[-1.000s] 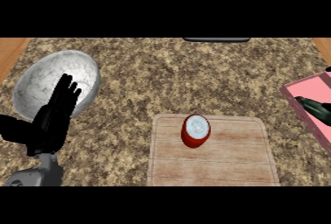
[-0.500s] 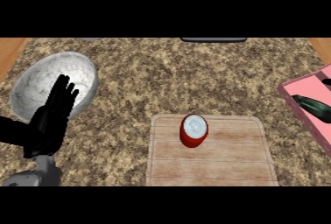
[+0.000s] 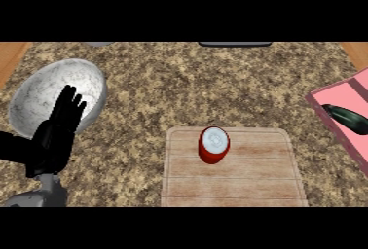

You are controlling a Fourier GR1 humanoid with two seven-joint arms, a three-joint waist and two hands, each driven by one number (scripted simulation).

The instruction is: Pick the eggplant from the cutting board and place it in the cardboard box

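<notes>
The dark eggplant (image 3: 347, 116) lies inside a pink box (image 3: 343, 90) at the view's right edge, and the edge cuts off part of it. Low in the middle sits a wooden cutting board (image 3: 244, 185) with an upright red can with a silvery top (image 3: 213, 146) on it. At the left my left hand (image 3: 54, 138) stays open with its fingers up, resting in front of a bowl and far from the board and box. No right hand shows.
A large silver bowl (image 3: 50, 87) stands at the left, partly behind my left hand. A flat dark object (image 3: 235, 44) lies at the counter's far edge. Wooden strips border the speckled counter at both top corners.
The whole view has slid very slightly to the left. My left hand stays raised and open in the same place.
</notes>
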